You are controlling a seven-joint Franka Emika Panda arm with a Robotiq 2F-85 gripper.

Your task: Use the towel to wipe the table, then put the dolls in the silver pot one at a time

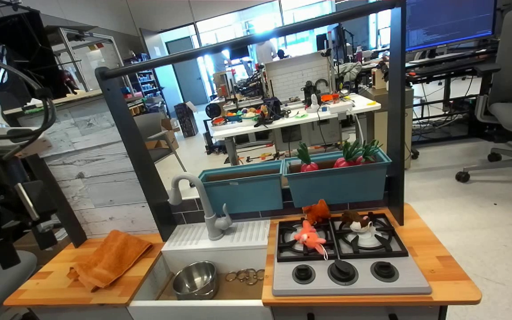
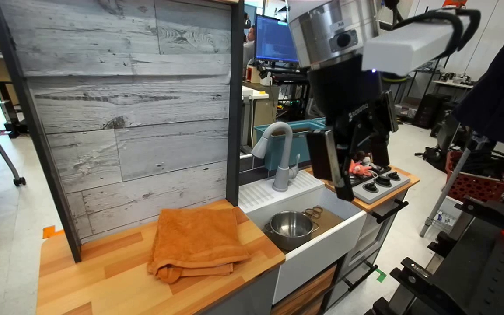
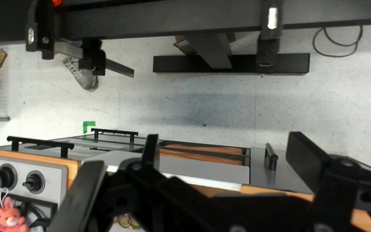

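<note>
Hand (image 3: 225, 150) wide, holding nothing, hanging clear of desk (image 2: 103, 280); probably set to grab towel (image 2: 197, 240). Towel folded on desk beside sink (image 2: 317, 257), likely as wipe pad. Silver pot (image 1: 195, 281) upright in sink, mouth up, presumably to take drops. Farther: pink doll (image 1: 310, 239), brown-white doll (image 1: 357, 221) on stove (image 1: 320, 289), rust plush (image 1: 317, 211) at back edge; probably off wipe area.

Low in the wrist view, here's the black jointed gripper (image 3: 211, 158), fingers spread wide apart! Lower left, a pink plush rabbit (image 3: 10, 217) lies on the black stove grate (image 3: 43, 202), right by a silver-grey control panel (image 3: 55, 175) with three round black knobs (image 3: 4, 176). Gold-toned rings (image 3: 124, 221) peek out from behind the gripper. Up on the pale speckled floor (image 3: 188, 111), green L-shaped tape (image 3: 85, 124), and a grey laced shoe (image 3: 81, 75)!
</note>
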